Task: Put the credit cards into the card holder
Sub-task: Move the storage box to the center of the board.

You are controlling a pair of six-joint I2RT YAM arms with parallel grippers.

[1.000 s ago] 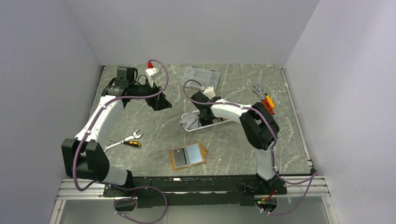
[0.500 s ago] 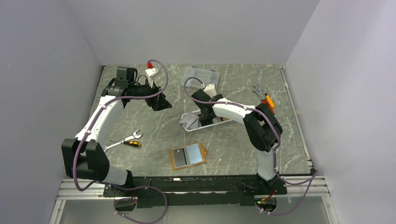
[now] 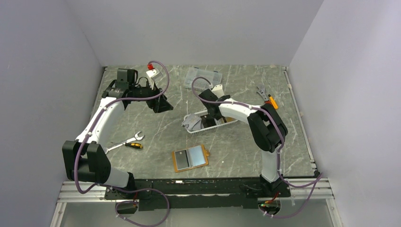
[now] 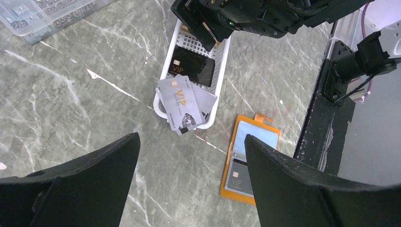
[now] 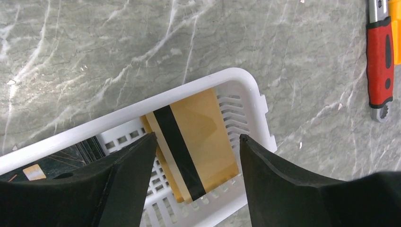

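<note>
While our right gripper [image 5: 196, 139] hangs with jaws spread above a gold-brown plastic card [image 5: 208, 125] in the white slotted plastic basket [image 5: 142, 111], our left gripper [image 4: 191, 137] is likewise spread wide. We note the flat orange card holder [image 4: 226, 182] lying unfolded near the basket.

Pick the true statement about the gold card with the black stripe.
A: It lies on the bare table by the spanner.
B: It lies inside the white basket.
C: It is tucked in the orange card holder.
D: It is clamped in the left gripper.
B: the right wrist view shows the gold card lying flat on the slotted floor of the white basket.
</note>
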